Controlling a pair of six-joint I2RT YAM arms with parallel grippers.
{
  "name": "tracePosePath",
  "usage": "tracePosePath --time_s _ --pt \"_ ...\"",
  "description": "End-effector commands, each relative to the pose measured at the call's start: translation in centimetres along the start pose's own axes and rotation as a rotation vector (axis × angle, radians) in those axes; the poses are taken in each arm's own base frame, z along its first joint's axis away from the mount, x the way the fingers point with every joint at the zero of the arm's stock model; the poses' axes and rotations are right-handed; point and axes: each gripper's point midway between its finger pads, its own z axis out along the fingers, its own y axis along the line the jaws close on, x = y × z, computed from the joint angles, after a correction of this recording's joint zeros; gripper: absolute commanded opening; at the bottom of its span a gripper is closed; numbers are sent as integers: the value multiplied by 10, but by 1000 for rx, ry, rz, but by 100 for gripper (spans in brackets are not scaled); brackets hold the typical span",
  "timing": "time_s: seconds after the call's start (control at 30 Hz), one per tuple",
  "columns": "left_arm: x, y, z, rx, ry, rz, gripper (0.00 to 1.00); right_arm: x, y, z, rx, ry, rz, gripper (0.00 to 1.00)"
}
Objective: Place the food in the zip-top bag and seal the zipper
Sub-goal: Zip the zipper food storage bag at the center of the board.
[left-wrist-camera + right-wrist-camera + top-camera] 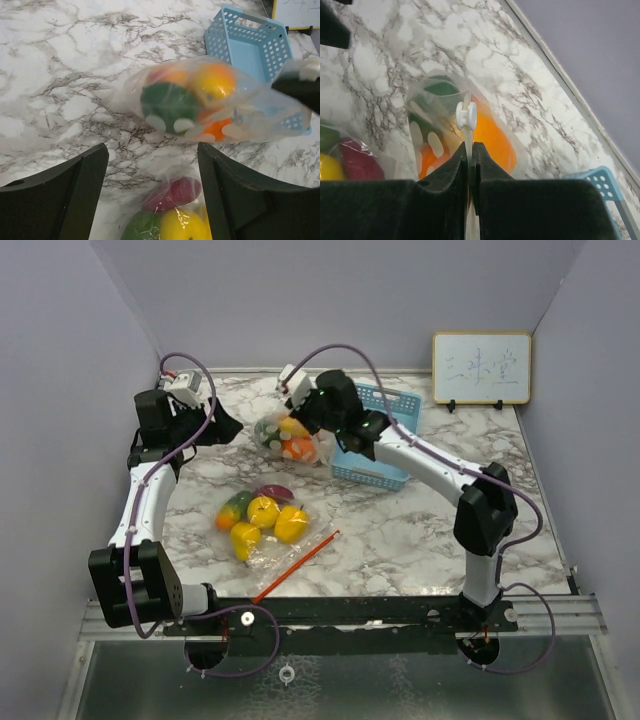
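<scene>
Nearest to us, a thin red strip lies on the table by a clear bag with yellow, green and purple food inside. Farther back we see a second bag with more food, orange and green. The right gripper is squeezed tight on the top edge of this second bag, just under its white slider. The left gripper has its fingers wide apart with nothing between them, near that bag but not touching it. A blue basket sits just to the right of the bag, partly hidden by the right arm. A white board stands at the back
</scene>
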Motion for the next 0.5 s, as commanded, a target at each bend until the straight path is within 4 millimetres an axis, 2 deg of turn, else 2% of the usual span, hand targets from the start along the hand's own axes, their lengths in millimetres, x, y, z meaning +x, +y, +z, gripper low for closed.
tracePosePath --time_s 0.0,0.03,0.1,0.13,0.23,0.3,0.37,0.47 --pt "-22 -32 -10 213 -66 136 75 -9 -6 -42 -197 -45 114 6" --pt "-26 -45 -12 295 -81 166 75 -10 -7 -46 -214 -56 116 6" --pt "-33 -65 -16 422 -114 184 81 -12 -3 -54 -258 -78 120 7" --pt "-41 -72 -17 465 -147 212 85 -14 2 -57 -287 -89 123 7" --pt "-49 -88 -18 558 -168 263 99 -21 23 -63 -402 -110 174 7" --pt "-54 -100 -15 614 -175 312 99 -22 35 -63 -475 -107 214 7" --pt "-52 -110 -8 664 -154 330 99 -23 39 -61 -501 -104 236 7" --pt "-37 -116 3 704 -102 370 99 -24 37 -60 -495 -105 231 7"
